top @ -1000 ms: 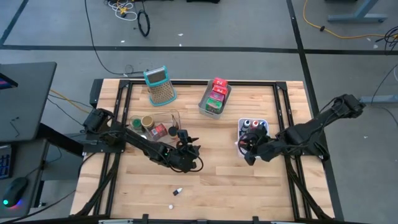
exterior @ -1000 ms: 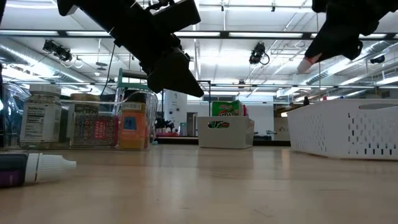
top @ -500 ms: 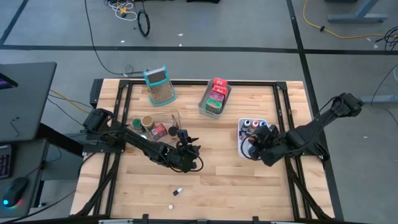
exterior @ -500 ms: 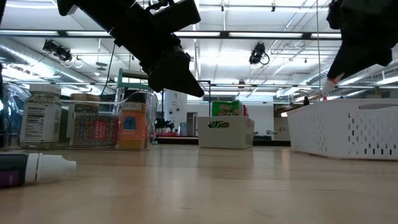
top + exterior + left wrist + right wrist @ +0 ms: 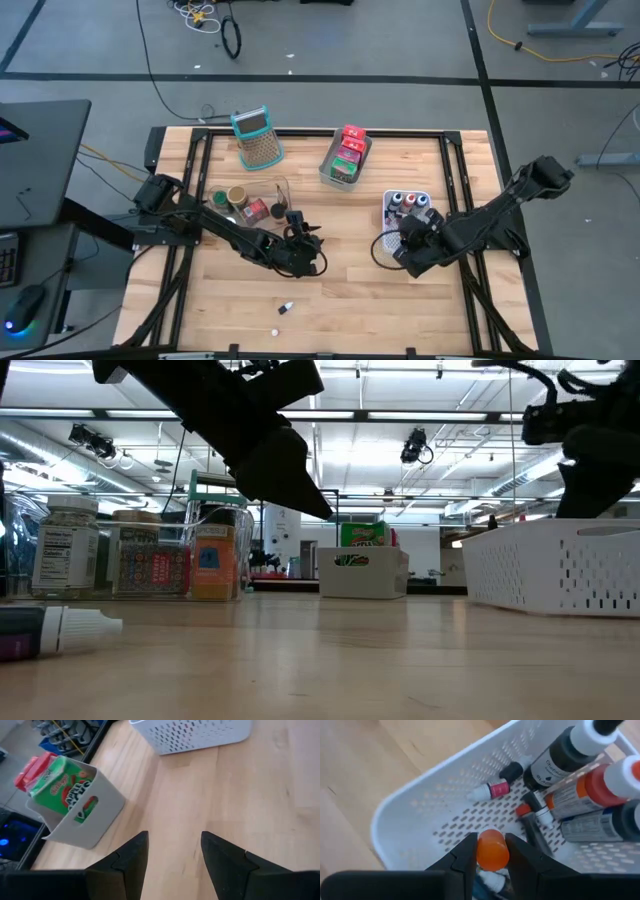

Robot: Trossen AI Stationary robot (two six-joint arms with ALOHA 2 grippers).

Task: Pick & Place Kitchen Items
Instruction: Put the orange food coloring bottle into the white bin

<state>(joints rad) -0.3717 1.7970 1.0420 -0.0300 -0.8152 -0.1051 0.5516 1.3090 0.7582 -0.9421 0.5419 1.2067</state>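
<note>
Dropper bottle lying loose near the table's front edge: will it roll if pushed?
Probably. The dropper bottle lies on its side and looks round, so a sideways push should roll it. It looks small, so likely light. The tapered white tip may curve its path.

We are seeing a grey floor [image 5: 400, 40] with cables [image 5: 232, 38] lying around the wooden table [image 5: 350, 290], a dark desk [image 5: 40, 150] standing beside it, and ceiling lights [image 5: 420, 375] shining overhead.
</note>
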